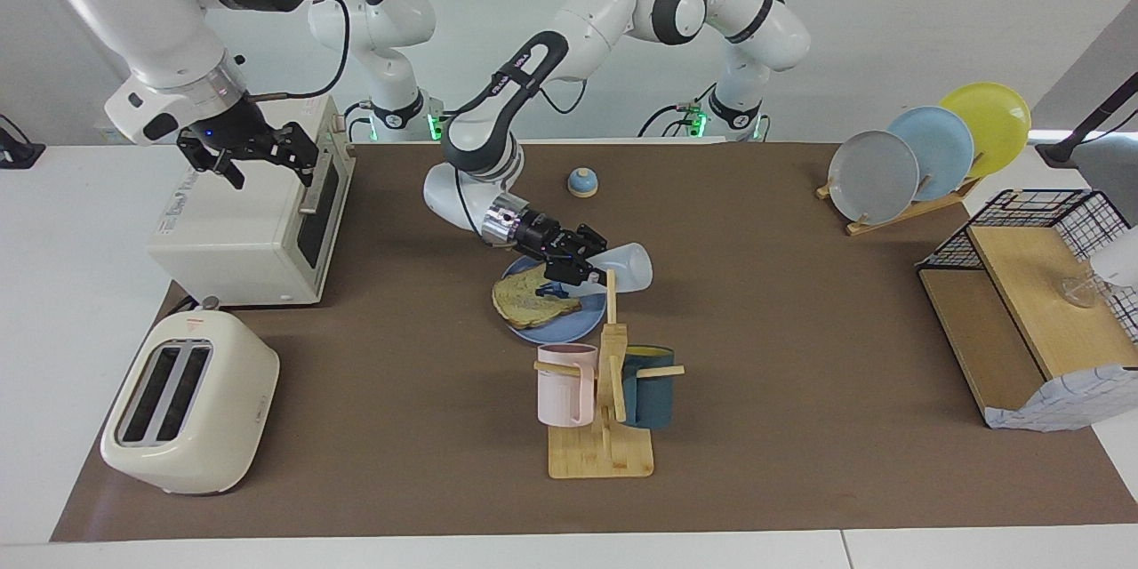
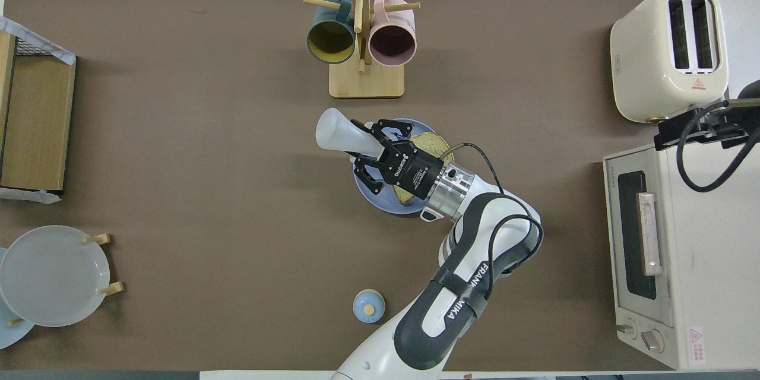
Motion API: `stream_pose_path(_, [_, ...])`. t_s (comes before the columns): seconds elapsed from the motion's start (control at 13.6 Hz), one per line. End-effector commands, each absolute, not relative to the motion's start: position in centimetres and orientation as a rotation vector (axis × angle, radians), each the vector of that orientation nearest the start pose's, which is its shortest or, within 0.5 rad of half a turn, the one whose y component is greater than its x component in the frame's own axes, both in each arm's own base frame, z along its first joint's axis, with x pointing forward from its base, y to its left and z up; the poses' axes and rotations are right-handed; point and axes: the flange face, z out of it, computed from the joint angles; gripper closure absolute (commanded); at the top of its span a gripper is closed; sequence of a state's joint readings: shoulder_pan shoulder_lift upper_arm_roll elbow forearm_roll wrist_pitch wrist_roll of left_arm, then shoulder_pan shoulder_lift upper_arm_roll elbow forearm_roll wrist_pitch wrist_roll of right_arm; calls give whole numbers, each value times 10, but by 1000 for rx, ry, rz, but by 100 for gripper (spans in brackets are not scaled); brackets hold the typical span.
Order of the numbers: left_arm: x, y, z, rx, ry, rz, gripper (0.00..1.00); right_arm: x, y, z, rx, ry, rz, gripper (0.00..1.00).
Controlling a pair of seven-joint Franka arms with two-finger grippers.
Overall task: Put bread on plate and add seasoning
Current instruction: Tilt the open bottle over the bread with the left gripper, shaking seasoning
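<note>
While our left gripper (image 1: 578,270) is clamping the seasoning (image 1: 622,268) tipped on its side, we are holding its capped end over the bread (image 1: 533,300) lying on the plate (image 1: 553,330).

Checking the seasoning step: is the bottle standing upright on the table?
No, the left gripper holds the seasoning bottle tipped over the bread on the plate.

We note a brown worktop mat (image 1: 800,373). The bread (image 1: 533,300) is light brown with a darker crust on a medium-blue plate (image 1: 560,331). The seasoning (image 1: 622,267) is translucent white. Mugs: pink (image 1: 565,384), teal (image 1: 647,387) with yellow interior. Rack plates: grey (image 1: 873,176), sky-blue (image 1: 938,147), yellow (image 1: 991,120). The toaster (image 1: 191,404) is cream.
</note>
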State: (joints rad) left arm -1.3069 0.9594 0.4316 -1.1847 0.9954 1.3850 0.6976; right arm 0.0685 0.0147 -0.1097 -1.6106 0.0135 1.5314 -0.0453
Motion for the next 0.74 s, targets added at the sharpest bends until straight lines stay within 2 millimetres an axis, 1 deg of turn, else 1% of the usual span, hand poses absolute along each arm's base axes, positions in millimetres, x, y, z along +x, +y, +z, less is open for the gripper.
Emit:
stream_pose_path(0.0, [470, -526, 292, -1040, 1311, 500, 100, 546, -23, 594, -3132, -48, 144, 0])
stream_pose_path(0.07, [488, -510, 292, -1055, 1291, 521, 100, 545, -23, 595, -3132, -48, 142, 0])
stream_pose_path(0.22, [486, -512, 292, -1053, 1291, 519, 100, 545, -23, 595, -3132, -48, 142, 0])
stream_pose_path(0.66, [490, -508, 293, -1058, 1287, 522, 100, 546, -23, 594, -3132, -48, 144, 0])
